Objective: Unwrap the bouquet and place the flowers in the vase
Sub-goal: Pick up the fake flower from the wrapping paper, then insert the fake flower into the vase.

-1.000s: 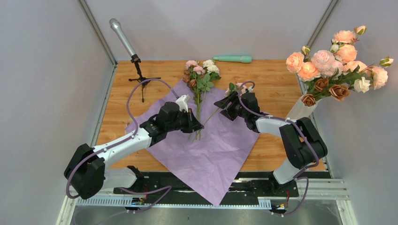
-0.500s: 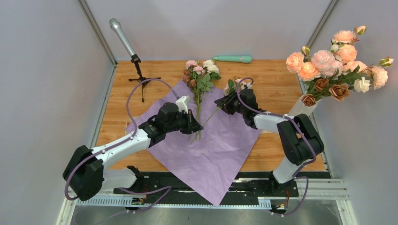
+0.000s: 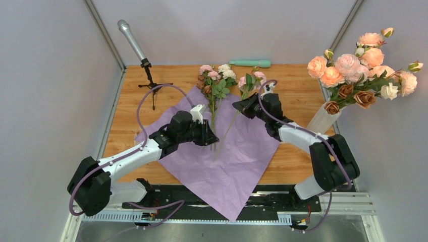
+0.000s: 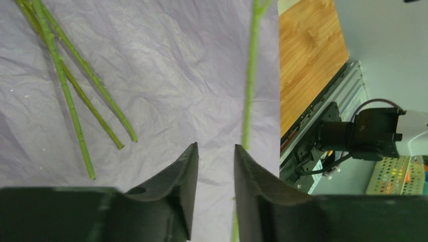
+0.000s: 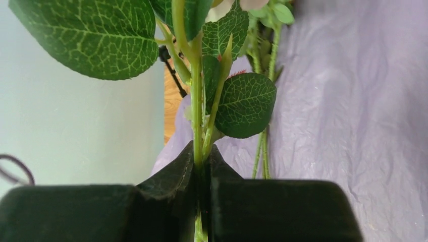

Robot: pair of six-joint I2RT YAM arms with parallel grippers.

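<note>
The bouquet lies unwrapped: lilac paper (image 3: 227, 156) is spread flat, and small pink and white flowers (image 3: 216, 76) rest across its far corner. Their green stems (image 4: 75, 101) show in the left wrist view. My right gripper (image 3: 246, 104) (image 5: 202, 151) is shut on the leafy stem (image 5: 196, 116) of one pink flower (image 3: 252, 78), held off the paper. That stem's lower end (image 4: 247, 101) passes behind my left gripper's (image 3: 211, 137) (image 4: 215, 146) right finger. The left gripper is open, with paper and that stem's lower end showing between its fingers. The white vase (image 3: 322, 119) leans at the table's right edge.
Large peach-orange roses (image 3: 353, 68) on leafy branches fill the vase. A mint-green cylinder (image 3: 251, 63) lies at the back edge. A microphone (image 3: 130, 36) on a small tripod (image 3: 151, 84) stands at the back left. Grey walls enclose the table on both sides.
My left gripper has opened and let go of the stem. My right gripper has shut on that stem and carried the pink flower up and toward the back.
</note>
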